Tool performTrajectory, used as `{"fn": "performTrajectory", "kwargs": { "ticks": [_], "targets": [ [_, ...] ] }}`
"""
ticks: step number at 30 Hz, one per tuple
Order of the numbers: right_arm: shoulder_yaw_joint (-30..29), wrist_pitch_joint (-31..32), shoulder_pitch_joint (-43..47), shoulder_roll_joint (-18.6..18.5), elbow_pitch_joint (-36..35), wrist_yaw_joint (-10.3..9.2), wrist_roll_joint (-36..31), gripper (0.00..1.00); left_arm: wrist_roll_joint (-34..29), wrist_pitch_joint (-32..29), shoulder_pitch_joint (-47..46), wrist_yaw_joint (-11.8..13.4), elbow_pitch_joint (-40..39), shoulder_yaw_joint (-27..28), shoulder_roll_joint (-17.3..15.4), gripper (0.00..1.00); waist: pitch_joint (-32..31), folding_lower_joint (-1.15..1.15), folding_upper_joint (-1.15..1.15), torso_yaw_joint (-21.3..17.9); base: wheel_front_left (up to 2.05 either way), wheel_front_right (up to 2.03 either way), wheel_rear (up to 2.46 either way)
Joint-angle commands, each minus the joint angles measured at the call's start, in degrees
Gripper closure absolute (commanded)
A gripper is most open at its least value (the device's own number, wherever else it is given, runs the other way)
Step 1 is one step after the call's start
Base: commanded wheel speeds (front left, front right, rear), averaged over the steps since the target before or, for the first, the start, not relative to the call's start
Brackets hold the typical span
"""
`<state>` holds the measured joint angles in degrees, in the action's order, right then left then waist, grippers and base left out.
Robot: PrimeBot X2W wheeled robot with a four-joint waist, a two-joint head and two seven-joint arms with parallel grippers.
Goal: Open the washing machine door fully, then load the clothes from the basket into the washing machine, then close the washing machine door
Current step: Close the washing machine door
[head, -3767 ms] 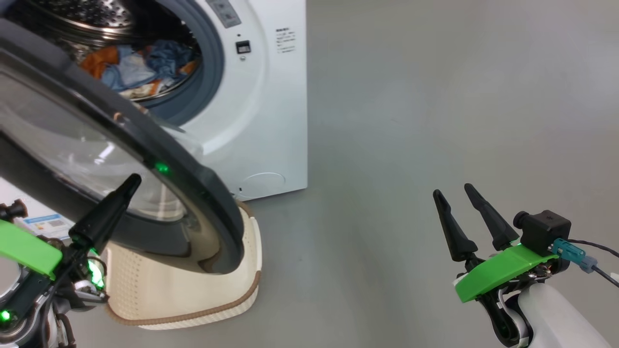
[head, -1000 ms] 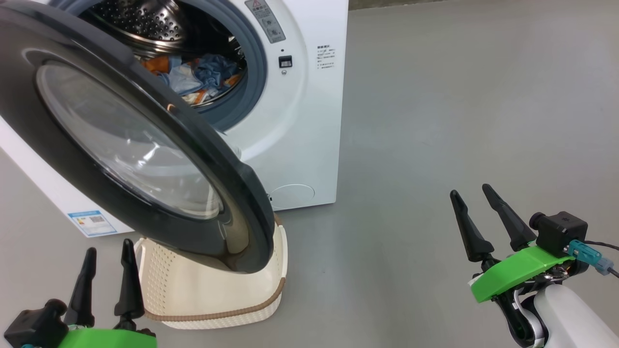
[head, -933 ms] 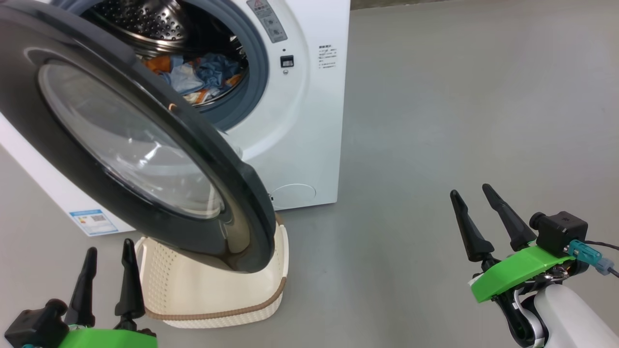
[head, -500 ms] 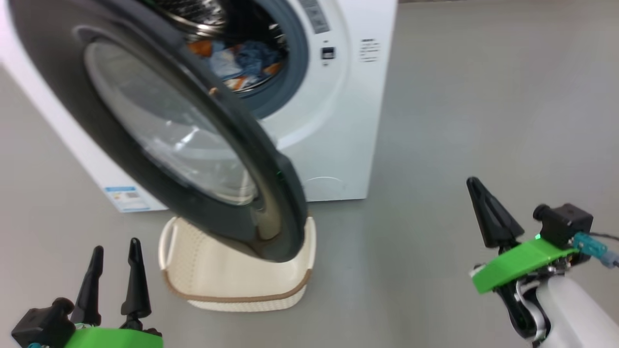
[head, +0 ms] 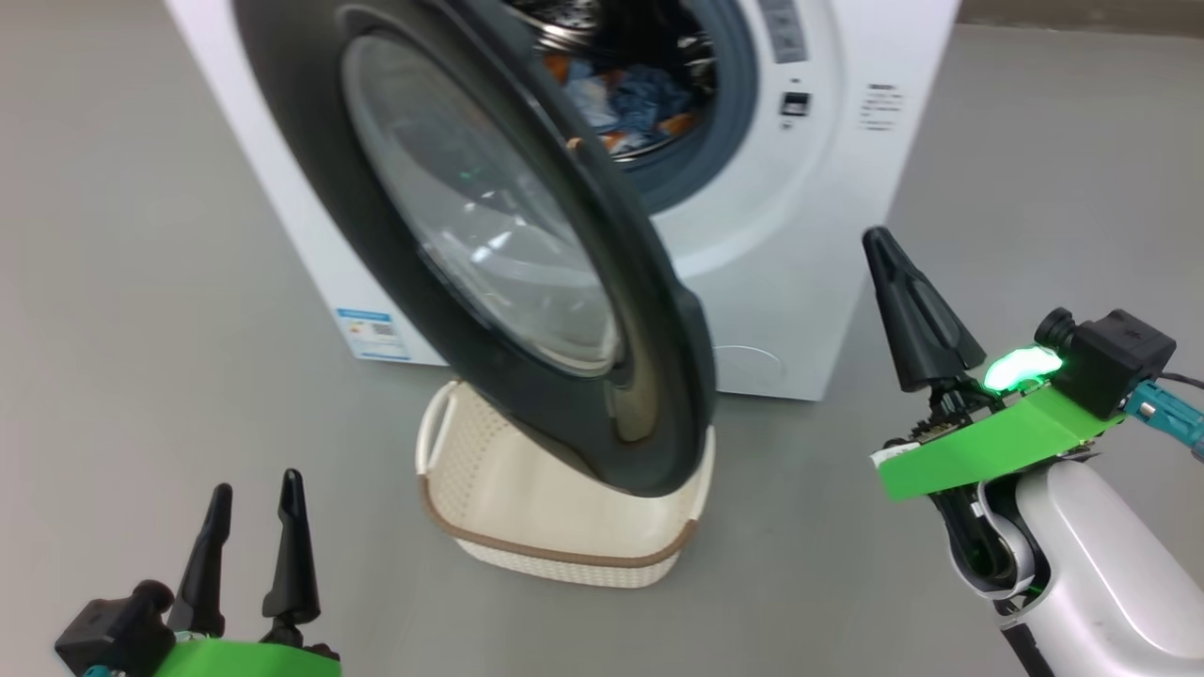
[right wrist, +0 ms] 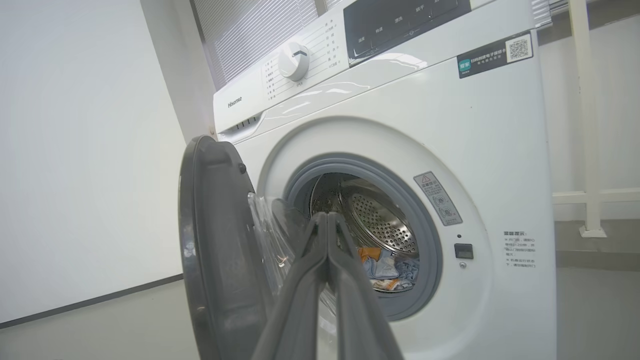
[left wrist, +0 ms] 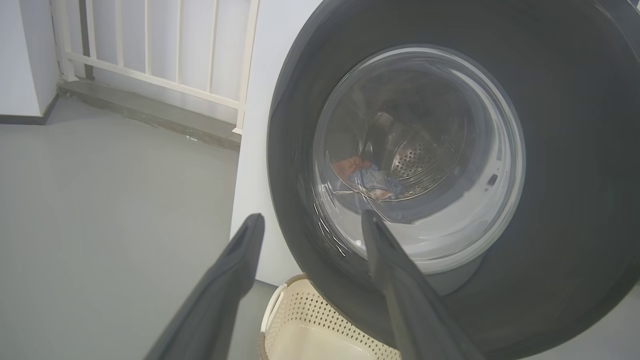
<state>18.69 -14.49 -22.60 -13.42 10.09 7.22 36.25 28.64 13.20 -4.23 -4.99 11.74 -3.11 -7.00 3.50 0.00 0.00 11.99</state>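
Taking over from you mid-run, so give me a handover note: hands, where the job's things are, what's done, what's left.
Hands: left hand open and empty, low in front of the door; right hand shut and empty, raised, pointing at the drum.
Things: washing machine door open, swung out from the washing machine; clothes lie in the drum; basket on the floor below the door, what shows of its inside empty.
Done: door opened, clothes loaded, as far as shows.
Left: close the door; neither hand touches it.
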Motion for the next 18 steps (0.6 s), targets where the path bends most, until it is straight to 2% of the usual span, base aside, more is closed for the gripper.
{"fn": "performTrajectory", "kwargs": {
  "ticks": [1, 10, 15, 18],
  "targets": [
    [1.5, -0.5, -2.0, -0.1, -3.1, 0.26, 0.7, 1.00, 0.2, 0.7, -0.9, 0.0, -0.9, 1.7, -0.7, 0.00, -0.6, 0.00, 0.00, 2.9, 0.00, 0.00, 0.00],
    [8.5, -0.5, -3.6, -0.9, -13.6, 0.26, 1.0, 1.00, 0.5, 0.9, -1.0, 0.1, -0.2, 1.4, -0.8, 0.00, -1.4, 0.00, 0.00, 5.5, 0.00, 0.00, 0.00],
    [14.3, -0.5, -4.0, -2.3, -13.4, 0.26, 0.7, 1.00, 0.5, 0.9, -1.1, 0.1, 0.1, 1.1, -0.7, 0.00, -1.7, 0.00, 0.00, 6.0, 0.00, 0.00, 0.00],
    [20.6, -0.5, -5.4, -4.4, -9.6, 0.26, 0.4, 1.00, 0.6, 1.0, -1.1, 0.1, 0.1, 0.9, -0.7, 0.00, -1.6, 0.00, 0.00, 6.4, 0.00, 0.00, 0.00]
  ]
}}
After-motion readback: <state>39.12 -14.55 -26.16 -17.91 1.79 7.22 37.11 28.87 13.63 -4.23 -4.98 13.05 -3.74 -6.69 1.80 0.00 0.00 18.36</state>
